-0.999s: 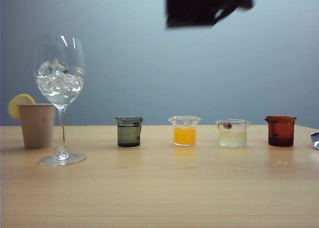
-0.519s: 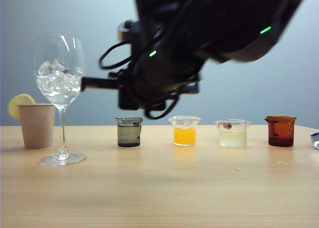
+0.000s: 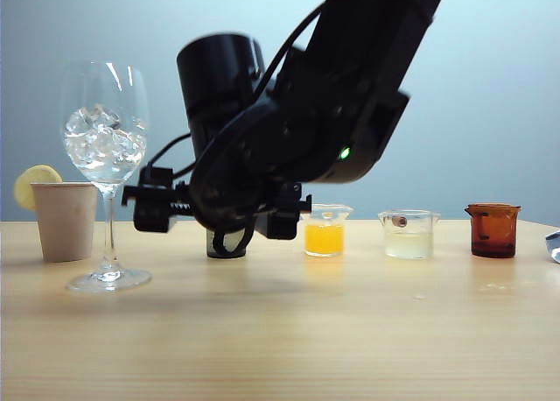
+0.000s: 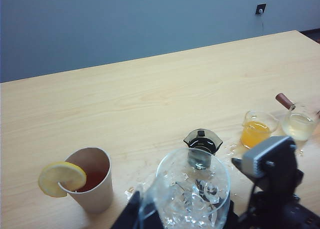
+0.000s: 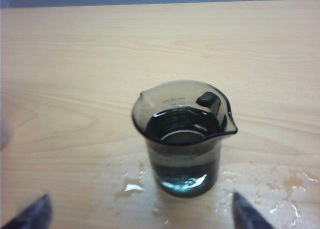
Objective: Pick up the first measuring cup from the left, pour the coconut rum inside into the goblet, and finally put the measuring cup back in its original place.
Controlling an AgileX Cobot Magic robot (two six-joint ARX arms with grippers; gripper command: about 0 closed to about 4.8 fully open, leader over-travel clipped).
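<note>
the first cup (image 5: 182, 136) stands upright on the counter (image 3: 280, 331), leftmost in the row of four small cups, with the rum (image 5: 182, 126) filling it roughly halfway. nothing of the task looks done yet: the cup is not lifted, nothing is poured from it, and the return comes last.

the right end effector (image 5: 137, 214) hangs low just in front of the cup, fingers spread wide with one tip to each side, neither touching the glass. the grasp looks like the next step.

room is tight on the right: the orange cup (image 3: 325, 230) sits just beside the first cup, so the right finger has a narrow gap. the goblet (image 3: 105, 173), packed with ice, stands to the left with open counter between, and the paper cup (image 3: 65, 220) with a lemon slice sits just left of its stem. wet patches lie around the first cup.

the left end effector (image 4: 180, 214) sits by the goblet's bowl; it does not grip the goblet, though i cannot tell whether it is open or shut.
</note>
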